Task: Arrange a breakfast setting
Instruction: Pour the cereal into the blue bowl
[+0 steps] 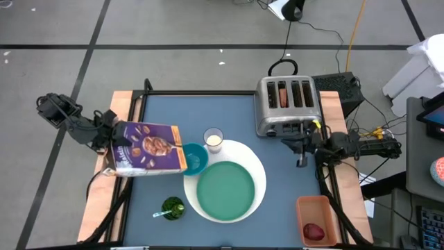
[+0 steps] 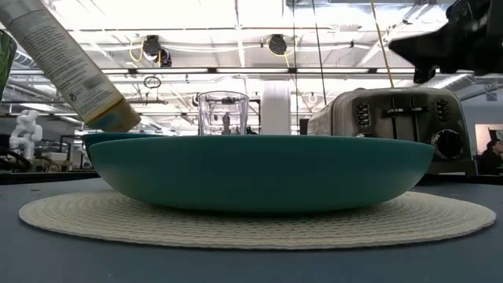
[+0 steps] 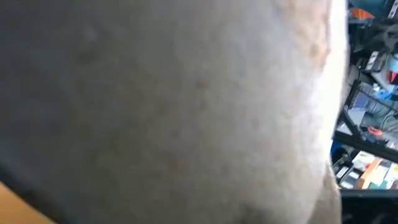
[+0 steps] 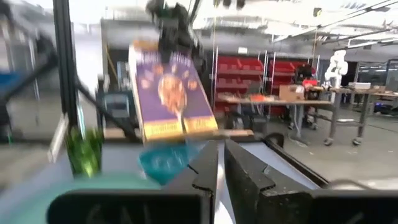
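Observation:
My left gripper (image 1: 111, 135) is shut on the purple cereal box (image 1: 146, 149). The box is tipped, with its lower end over the small teal bowl (image 1: 194, 158). The box also shows in the low view (image 2: 71, 63) and in the right wrist view (image 4: 168, 87). The glass of milk (image 1: 213, 139) stands behind the bowl. The teal plate (image 1: 225, 191) lies on the larger white round placemat (image 1: 258, 173). My right gripper (image 1: 302, 149) is shut and empty in front of the toaster. The red apple (image 1: 313, 231) lies in an orange bin. My left gripper holds the cereal box by its upper end (image 4: 169, 46), coming from the table's left side. A black finger shows on top of the box in the high view, and the box fills the left wrist view. The box is lifted clear and slanted, with its lower corner (image 2: 118, 118) just above the bowl's rim.
A silver toaster (image 1: 286, 104) stands at the back right, with a brown piece in one slot (image 1: 283, 96). The orange bin (image 1: 316, 221) sits at the front right. A small green thing (image 1: 172, 207) with a pale handle lies at the front, left of the plate.

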`<state>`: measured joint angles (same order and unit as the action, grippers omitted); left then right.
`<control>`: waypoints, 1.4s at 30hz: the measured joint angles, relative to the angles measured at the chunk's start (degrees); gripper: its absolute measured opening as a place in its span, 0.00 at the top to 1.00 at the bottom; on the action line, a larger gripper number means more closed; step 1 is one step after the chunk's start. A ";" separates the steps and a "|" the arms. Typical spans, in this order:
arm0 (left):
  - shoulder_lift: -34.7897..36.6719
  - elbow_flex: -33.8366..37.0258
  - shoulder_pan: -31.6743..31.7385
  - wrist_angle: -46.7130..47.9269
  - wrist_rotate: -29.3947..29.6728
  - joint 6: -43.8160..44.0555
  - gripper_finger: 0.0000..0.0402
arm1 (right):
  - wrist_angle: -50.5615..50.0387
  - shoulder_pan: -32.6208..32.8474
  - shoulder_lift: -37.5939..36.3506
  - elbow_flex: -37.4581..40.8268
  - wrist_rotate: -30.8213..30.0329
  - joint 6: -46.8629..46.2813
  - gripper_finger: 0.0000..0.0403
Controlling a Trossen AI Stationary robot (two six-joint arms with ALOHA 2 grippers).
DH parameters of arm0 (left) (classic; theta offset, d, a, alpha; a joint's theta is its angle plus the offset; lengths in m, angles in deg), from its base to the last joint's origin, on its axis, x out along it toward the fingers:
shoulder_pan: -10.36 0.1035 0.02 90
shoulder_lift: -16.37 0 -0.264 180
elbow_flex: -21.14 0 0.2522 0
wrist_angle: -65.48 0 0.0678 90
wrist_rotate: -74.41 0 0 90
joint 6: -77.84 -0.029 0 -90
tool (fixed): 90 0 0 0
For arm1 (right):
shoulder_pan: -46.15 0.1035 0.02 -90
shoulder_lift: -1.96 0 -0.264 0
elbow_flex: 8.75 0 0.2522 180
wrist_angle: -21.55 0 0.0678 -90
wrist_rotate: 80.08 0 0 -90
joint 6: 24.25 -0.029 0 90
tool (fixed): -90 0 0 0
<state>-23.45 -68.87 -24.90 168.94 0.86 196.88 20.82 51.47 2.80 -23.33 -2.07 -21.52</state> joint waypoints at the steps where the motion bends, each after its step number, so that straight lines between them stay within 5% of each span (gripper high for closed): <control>1: -0.22 0.00 0.00 -0.27 0.03 -0.81 0.99 | 1.37 0.00 0.00 0.00 -0.02 -1.27 0.90; 12: -7.72 -7.96 0.00 -1.57 0.13 -11.69 0.99 | 6.01 0.00 0.00 -1.77 -0.35 -13.55 0.40; 18: -14.35 -14.53 0.00 -1.68 0.13 -19.17 0.99 | 6.43 0.00 0.00 -2.03 -0.13 -20.64 0.23; 27: -23.51 -23.13 0.00 -4.26 0.15 -30.81 0.99 | 14.49 0.04 2.70 -2.08 3.71 -26.08 0.21; 42: -32.39 -31.62 0.00 -10.82 4.87 -45.30 0.99 | 36.38 0.04 25.77 -2.14 4.59 -27.13 0.21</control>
<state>-55.85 -100.48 -24.90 158.12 5.72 151.58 57.21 51.51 28.58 -25.47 2.52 -48.66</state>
